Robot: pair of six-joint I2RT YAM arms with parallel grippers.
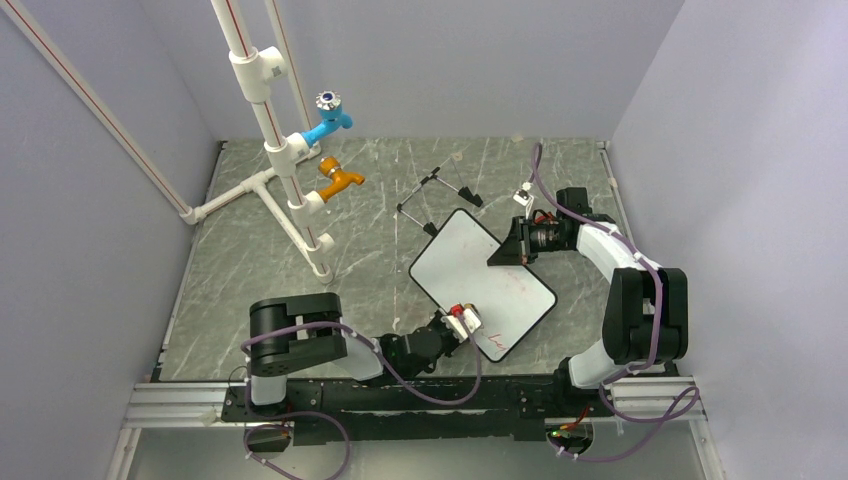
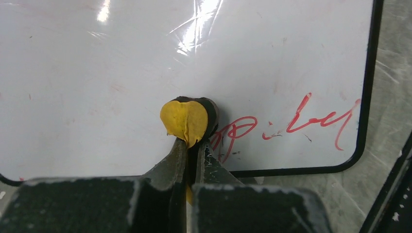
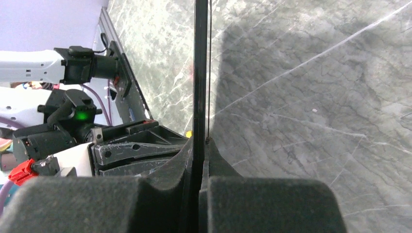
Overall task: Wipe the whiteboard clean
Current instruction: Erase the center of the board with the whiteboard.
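We see left gripper (image 2: 194, 145) pinching yellow eraser (image 2: 184, 119) on whiteboard (image 2: 97, 73), beside red writing (image 2: 316, 119); right gripper (image 3: 200, 145) pinching whiteboard's far right edge.

The whiteboard (image 1: 470, 262) (image 2: 97, 73) sits just right of the white pipe stand (image 1: 290, 190), turned cornerwise. It is small and rectangular, with a thin black frame and rounded corners. Its face is mostly bare, faintly pink-smeared, with red handwriting at a corner away from the stand. Black wire easel feet (image 1: 432, 197) stick out stand-side.
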